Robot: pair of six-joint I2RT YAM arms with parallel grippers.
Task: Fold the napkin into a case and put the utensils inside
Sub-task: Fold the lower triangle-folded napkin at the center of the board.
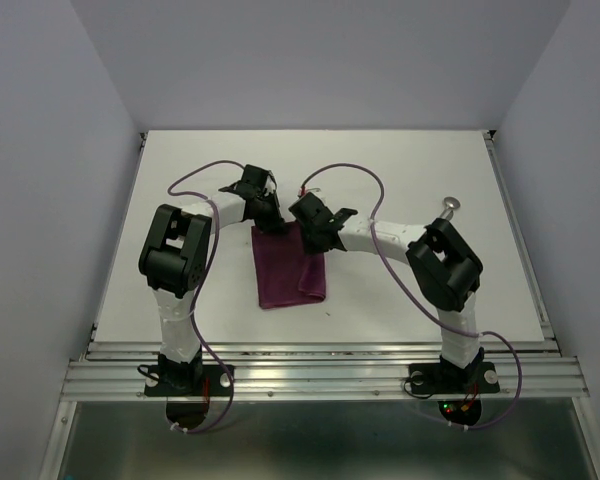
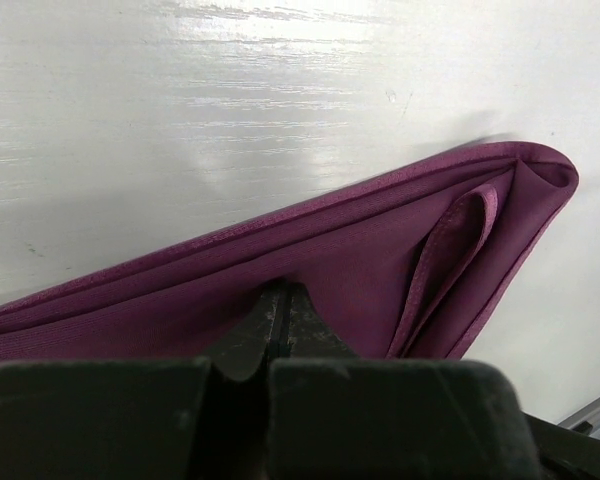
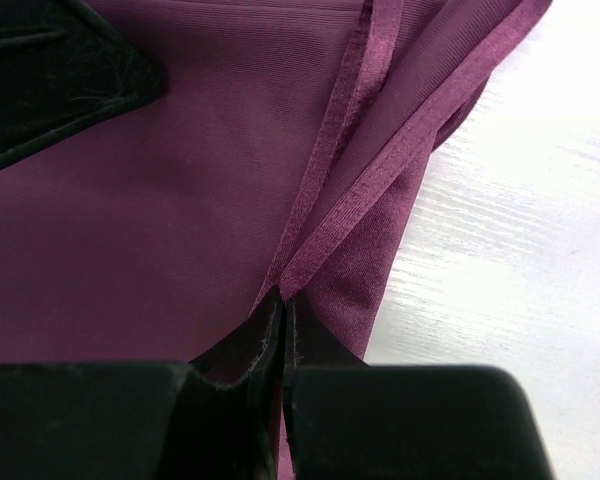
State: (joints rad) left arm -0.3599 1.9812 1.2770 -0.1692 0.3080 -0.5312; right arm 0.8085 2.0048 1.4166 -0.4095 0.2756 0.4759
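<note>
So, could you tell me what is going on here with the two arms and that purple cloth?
The napkin lies on the table, folded so far into a narrow rectangle. The left gripper is shut on its far edge and the right gripper on the folded flap along its right side, so the folding looks to be under way. A silver utensil lies apart on the table, off to the right, and is not yet inside the cloth.

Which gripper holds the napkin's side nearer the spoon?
The right gripper, shut on the napkin edge toward the spoon; the left gripper pinches the far edge.
</note>
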